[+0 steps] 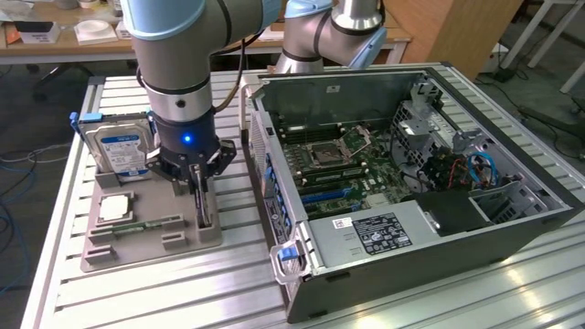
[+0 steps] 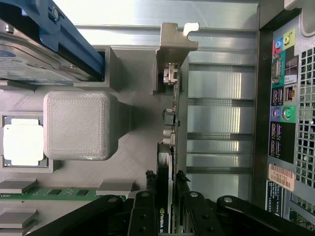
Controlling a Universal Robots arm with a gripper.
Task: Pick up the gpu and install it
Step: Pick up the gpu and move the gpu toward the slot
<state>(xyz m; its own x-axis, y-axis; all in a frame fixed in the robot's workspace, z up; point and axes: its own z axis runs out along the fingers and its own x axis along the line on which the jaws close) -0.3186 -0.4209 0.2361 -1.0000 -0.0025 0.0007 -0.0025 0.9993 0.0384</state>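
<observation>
1. The gpu (image 2: 171, 137) stands on edge in a slot of the grey holder tray (image 1: 183, 241), just beside the open computer case (image 1: 412, 205). Its silver end bracket (image 2: 174, 42) is at the far end from the gripper.
2. The gripper (image 2: 165, 174) reaches straight down over the card. One finger lies against each face, and it looks closed on the card, which sits fully in its slot.
3. The step in hand is the grasp, and it seems best judged by squareness: both pads flat on the card and the wrist in line with the slot.
4. Pressure likely belongs on the board and heatsink body, not on the small connectors along the edge.
5. The hard drive (image 1: 119, 147) stands close by in the same tray, so any tilt toward it risks a knock. The slot walls would bind a skewed card.
</observation>
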